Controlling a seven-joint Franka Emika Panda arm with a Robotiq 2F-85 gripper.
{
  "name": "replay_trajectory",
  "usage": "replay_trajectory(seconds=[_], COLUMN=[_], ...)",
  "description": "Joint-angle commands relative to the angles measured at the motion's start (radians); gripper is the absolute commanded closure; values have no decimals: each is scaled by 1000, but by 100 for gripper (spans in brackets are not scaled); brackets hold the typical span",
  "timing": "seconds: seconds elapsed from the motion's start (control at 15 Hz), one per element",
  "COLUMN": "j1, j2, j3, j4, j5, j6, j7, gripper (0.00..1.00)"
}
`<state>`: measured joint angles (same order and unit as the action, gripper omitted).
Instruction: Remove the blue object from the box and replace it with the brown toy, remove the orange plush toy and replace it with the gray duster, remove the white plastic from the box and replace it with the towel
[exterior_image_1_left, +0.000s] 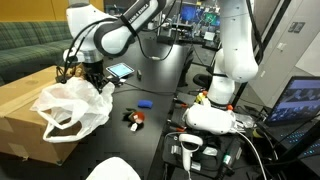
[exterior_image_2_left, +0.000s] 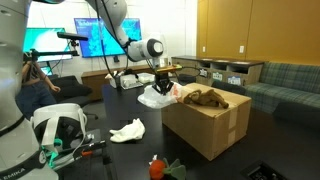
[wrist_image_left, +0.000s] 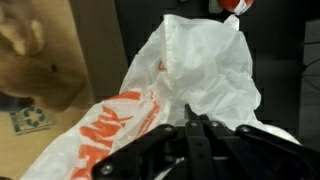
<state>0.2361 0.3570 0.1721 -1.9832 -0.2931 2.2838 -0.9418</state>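
The gripper is pinching the white plastic, its jaws drawn narrow on the crumpled top; in the wrist view the bag is spreading toward twelve o'clock from the fingers, with orange print showing at eight o'clock. In an exterior view the white plastic is hanging under the gripper at the three o'clock edge of the box; whether it is touching the cardboard I cannot tell. The blue object is lying on the table at three o'clock of the bag; the orange plush toy is lying near it, at seven o'clock. The brown toy is sitting on top of the box; the towel is lying at nine o'clock of it.
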Motion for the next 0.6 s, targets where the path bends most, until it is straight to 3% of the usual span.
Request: replay_trajectory(seconds=[0.0, 0.27, 0.53], j1=[-27, -20, -2], j2=[-136, -220, -185], j3=[27, 40, 52], j4=[-252, -429, -393], j5=[-58, -78, -48], j6=[121, 196, 202], j7=[-25, 0, 112], gripper=[100, 100, 100])
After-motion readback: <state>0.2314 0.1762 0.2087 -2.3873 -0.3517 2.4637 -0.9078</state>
